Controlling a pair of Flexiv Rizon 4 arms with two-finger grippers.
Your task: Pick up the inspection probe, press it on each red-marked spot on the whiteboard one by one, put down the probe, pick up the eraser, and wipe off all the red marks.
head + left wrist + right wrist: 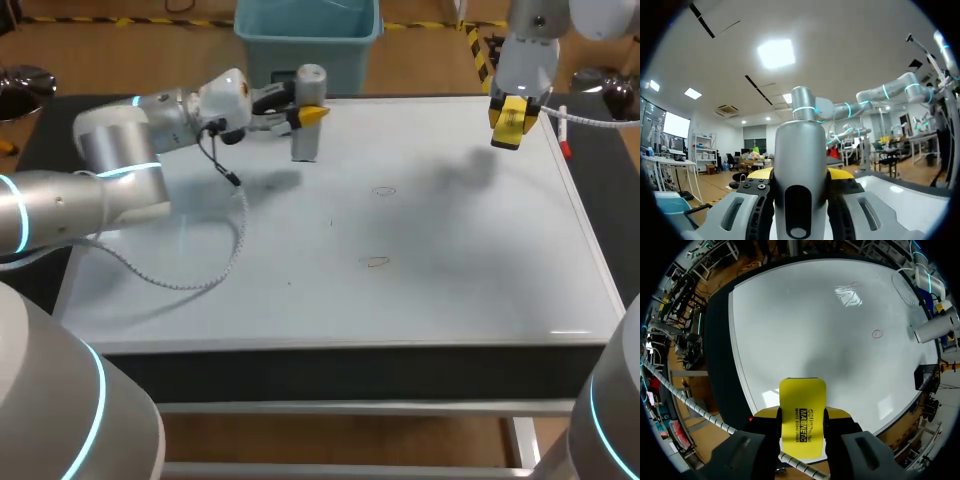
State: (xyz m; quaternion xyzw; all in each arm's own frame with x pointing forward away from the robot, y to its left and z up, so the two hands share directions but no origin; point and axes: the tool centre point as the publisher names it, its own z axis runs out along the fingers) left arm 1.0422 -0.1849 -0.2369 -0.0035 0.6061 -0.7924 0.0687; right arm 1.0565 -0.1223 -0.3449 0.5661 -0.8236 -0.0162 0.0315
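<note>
Probe [800, 165] in left fingers [759, 174]; eraser [802, 412], right fingers [838, 414]

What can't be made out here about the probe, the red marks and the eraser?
- probe: whether its lower end touches the whiteboard. It is too small to tell in the head view and cut off by the picture's edge in the left wrist view.
- red marks: faint and tiny in the head and right wrist views, so their shape and full count are unclear.
- eraser: its wiping face is turned away in the right wrist view.
</note>
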